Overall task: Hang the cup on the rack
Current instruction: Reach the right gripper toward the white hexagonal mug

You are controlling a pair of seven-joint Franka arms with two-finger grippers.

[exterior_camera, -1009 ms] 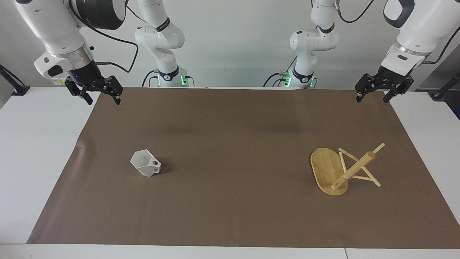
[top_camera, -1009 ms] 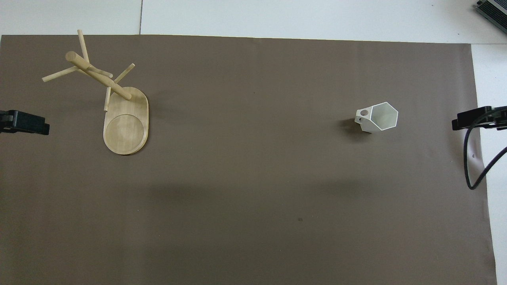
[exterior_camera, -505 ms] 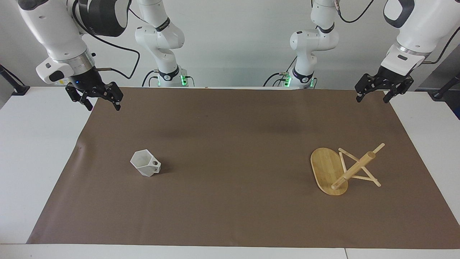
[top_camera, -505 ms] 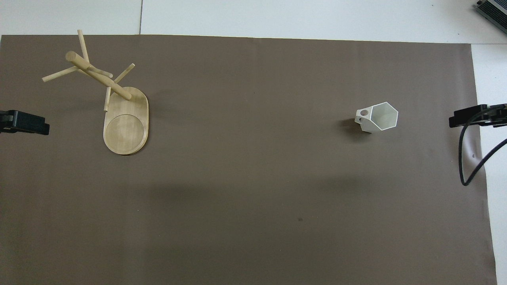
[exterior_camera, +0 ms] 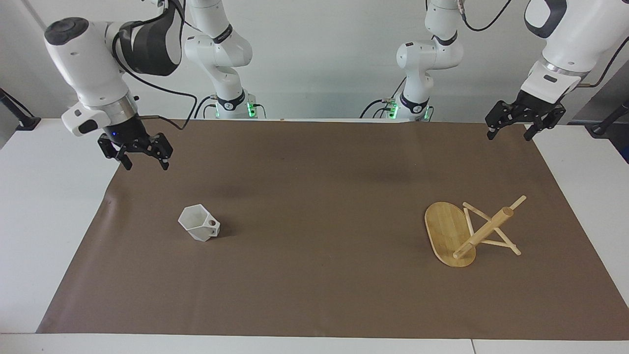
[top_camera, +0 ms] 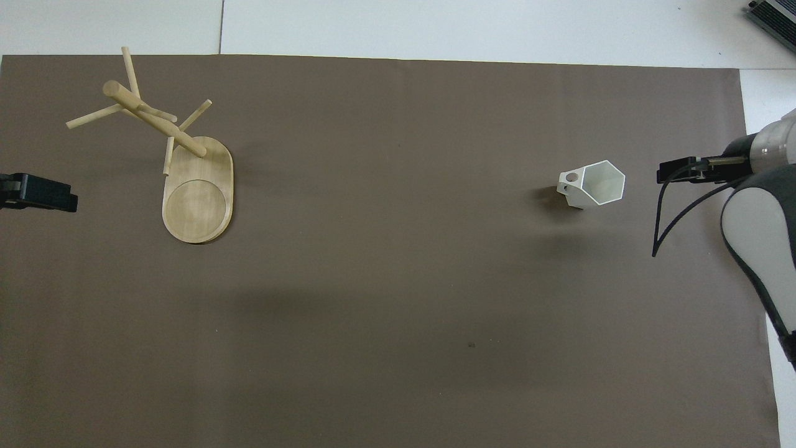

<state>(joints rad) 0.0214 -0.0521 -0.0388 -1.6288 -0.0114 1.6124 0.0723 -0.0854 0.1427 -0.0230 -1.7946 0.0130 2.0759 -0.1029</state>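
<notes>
Evidently the reach for the cup is the step in hand, with nothing grasped and nothing hung. Brown paper covers most of the white tabletop, and both task things stand on it, well apart.

Toward the left arm's end stands the bamboo rack: a flat oval base, a thick post and thin pegs sticking out. No peg carries anything. Over the paper's edge at that end, the left claw hangs with its fingers spread, holding nothing; that arm waits.

Toward the right arm's end, the right claw is up in the air over the paper's edge, fingers parted and empty. The white hexagonal cup sits in from that edge, mouth up, its blocky handle with the round hole turned toward the rack's end.

My judgement: the next move calls for lowering the right claw to the cup and closing on a wall or the handle block while leaving the round hole free, since a peg must pass through it. Nothing lies between the claw and the cup, or between the cup and the rack. The hard part looks to be the long carry across and lining the small hole up with a thin peg.
</notes>
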